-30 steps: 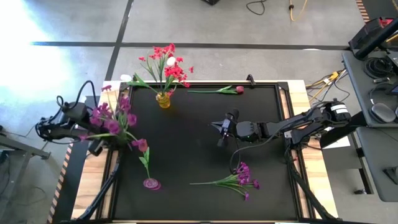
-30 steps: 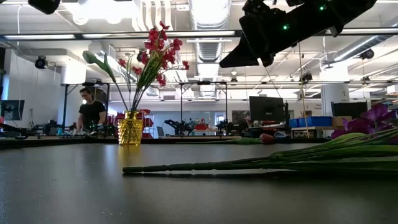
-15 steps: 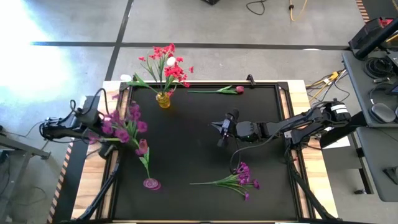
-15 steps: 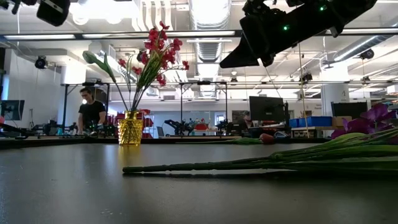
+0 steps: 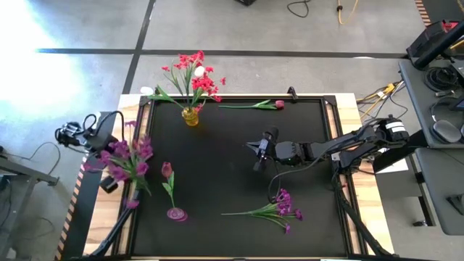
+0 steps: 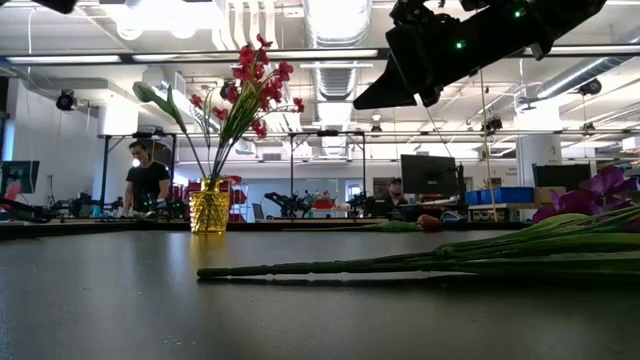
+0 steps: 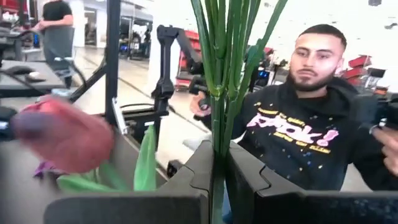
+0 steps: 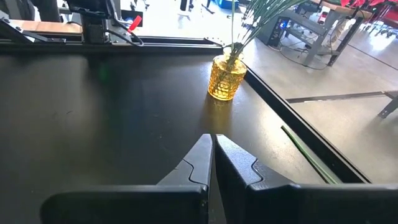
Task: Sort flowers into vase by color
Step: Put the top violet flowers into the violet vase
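purple flowers (image 5: 125, 158) stand clamped by their stems in the left gripper (image 7: 217, 180).

Red artificial sprigs with two white buds (image 5: 194, 78) stand upright in a yellow ribbed glass vase (image 5: 191, 116); a purple-bloomed bunch (image 5: 125, 161) is clamped at the worktop's left edge; another purple bunch (image 5: 272, 209) and a pink-budded stem (image 5: 255, 105) lie flat.

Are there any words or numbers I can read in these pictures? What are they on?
Pink graffiti-style lettering on the person's black sweatshirt, left wrist view: too stylized and blurred to read for sure.
Monitor in the room behind the table, low view: nothing readable on it.
Yellow vase, flowers and black table mat: no words, numbers or labels.
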### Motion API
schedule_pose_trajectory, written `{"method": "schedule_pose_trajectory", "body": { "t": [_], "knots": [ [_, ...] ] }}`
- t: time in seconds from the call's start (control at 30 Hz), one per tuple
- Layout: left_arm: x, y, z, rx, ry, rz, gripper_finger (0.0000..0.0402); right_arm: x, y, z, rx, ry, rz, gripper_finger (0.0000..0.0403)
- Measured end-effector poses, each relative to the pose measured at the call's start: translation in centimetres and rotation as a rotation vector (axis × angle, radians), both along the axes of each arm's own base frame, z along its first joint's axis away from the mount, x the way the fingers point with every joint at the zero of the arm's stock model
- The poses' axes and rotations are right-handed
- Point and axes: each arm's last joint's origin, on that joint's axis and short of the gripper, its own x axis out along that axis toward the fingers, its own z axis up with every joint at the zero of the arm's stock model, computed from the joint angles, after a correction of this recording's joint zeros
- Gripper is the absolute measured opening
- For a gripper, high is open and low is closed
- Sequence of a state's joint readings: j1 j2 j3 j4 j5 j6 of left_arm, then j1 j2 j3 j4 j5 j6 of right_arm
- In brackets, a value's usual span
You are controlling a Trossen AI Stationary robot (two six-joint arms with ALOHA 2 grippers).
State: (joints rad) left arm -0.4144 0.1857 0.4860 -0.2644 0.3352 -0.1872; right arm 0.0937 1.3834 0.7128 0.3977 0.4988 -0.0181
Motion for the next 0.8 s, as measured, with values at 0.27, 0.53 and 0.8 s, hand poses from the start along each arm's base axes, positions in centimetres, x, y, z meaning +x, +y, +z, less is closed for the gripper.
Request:
{"method": "schedule_pose_trajectory", "body": {
  "t": [0.27,0.53,0.8],
  "knots": [
    [2.2,-2.4,-3.4,0.068,0.050,-0.016,0.0005,0.0,0.0,0.0,0.000,0.000,0.000,0.0013],
    [3.4,-4.9,-5.5,0.108,-0.021,-0.032,0.0005,0.0,0.0,0.0,0.000,-0.003,0.000,0.0013],
    [4.2,-6.7,-6.8,0.217,0.002,0.059,0.0005,0.0,0.0,0.0,0.000,-0.003,0.000,0.0013]
  ]
}}
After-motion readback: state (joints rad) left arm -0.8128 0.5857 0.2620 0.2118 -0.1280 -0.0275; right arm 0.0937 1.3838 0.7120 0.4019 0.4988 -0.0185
